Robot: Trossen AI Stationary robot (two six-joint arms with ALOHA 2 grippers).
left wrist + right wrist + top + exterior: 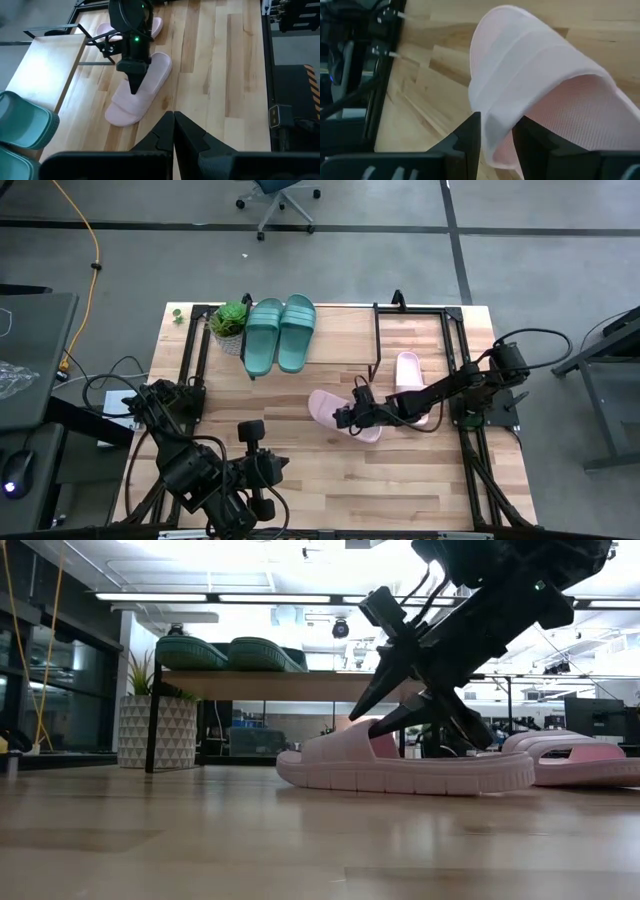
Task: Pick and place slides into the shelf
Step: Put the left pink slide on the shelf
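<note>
Light wood-plank worktop (420, 470) on a grey floor, with an office chair (280, 195) beyond its far edge. The shelf (340, 330) along the far edge carries two teal slides (280, 332) beside a potted plant (230, 325). The right pincer (352, 418) straddles the strap of a pink slide (330, 408) mid-worktop; the second pink slide (408, 375) lies near. The left pincer (173, 131), jaws together, waits at the near edge.

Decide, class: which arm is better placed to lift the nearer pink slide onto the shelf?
The right. Its gripper already straddles the strap of the pink slide, one finger on each side. The left gripper sits shut near the table's front edge, away from both pink slides.
</note>
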